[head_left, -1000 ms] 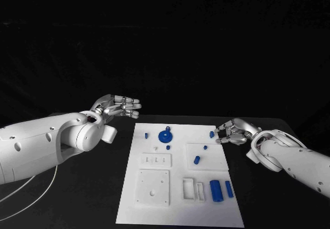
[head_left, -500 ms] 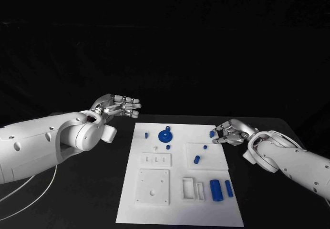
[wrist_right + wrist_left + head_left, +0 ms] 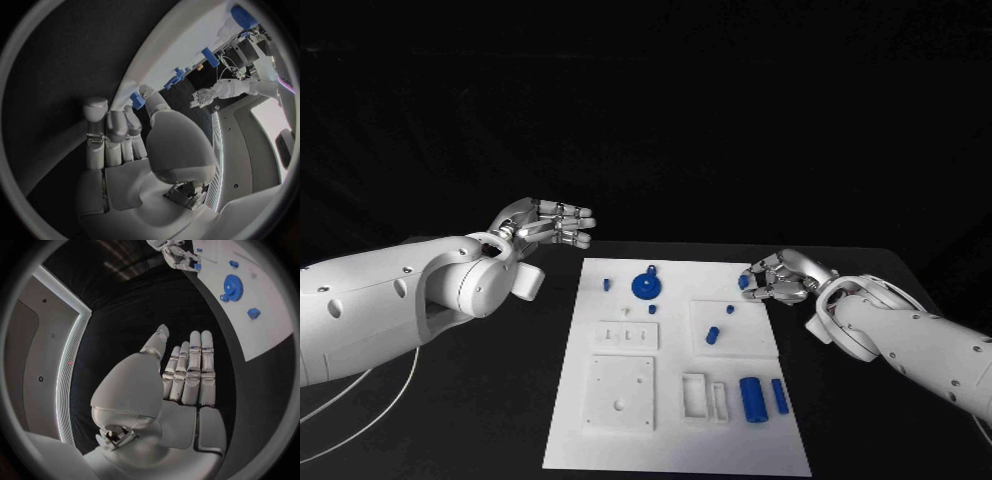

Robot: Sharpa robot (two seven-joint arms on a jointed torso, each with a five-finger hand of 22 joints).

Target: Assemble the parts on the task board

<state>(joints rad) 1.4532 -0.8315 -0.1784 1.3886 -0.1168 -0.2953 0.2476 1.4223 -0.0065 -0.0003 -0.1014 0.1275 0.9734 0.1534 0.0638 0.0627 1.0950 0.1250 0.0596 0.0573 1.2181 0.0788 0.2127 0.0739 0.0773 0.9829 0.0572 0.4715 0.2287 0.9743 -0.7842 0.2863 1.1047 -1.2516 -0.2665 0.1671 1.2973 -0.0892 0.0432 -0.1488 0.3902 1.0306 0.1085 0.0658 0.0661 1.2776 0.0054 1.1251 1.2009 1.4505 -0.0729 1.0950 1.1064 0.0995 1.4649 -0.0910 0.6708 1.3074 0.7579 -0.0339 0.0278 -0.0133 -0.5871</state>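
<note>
Right hand (image 3: 780, 277) curled at task board (image 3: 675, 420) edge — possibly touching; left hand (image 3: 548, 224) raised.

My left hand (image 3: 548, 224) hovers beyond the far left corner of the task board (image 3: 678, 440), fingers extended, holding nothing. My right hand (image 3: 779, 277) sits at the board's far right corner, fingers curled beside a small blue part (image 3: 744, 282). A blue gear (image 3: 646, 287) stands near the far edge.

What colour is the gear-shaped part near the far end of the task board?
Blue. The gear stands out against the white task board, clearest in the head view.
</note>
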